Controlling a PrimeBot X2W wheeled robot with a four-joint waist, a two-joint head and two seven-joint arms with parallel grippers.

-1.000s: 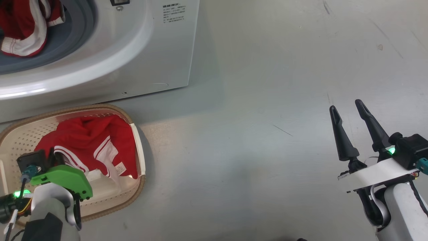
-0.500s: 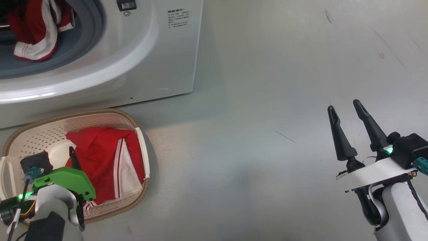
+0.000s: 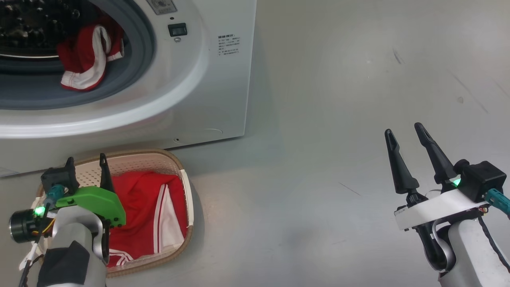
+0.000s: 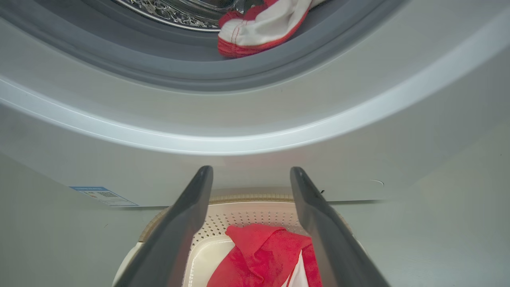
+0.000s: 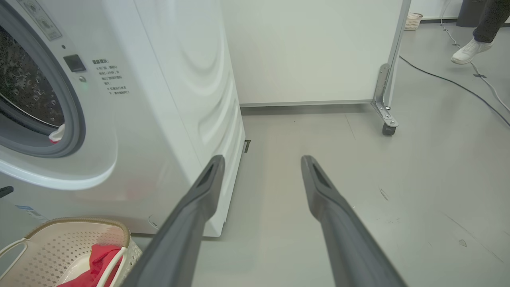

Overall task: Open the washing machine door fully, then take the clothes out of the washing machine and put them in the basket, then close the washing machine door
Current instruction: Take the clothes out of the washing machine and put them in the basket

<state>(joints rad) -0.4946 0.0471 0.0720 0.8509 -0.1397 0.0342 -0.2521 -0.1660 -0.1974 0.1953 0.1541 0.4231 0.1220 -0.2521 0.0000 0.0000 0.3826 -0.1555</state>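
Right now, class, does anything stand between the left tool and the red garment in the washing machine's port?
Nothing visible does: the left tool is open, the port uncovered, the red garment on its grey ring.

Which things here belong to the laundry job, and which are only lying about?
Of the job: washing machine; basket; clothes in the drum; clothes in the basket.
Lying about: floor cable; far small basket; wheeled white panel; a person's shoe.
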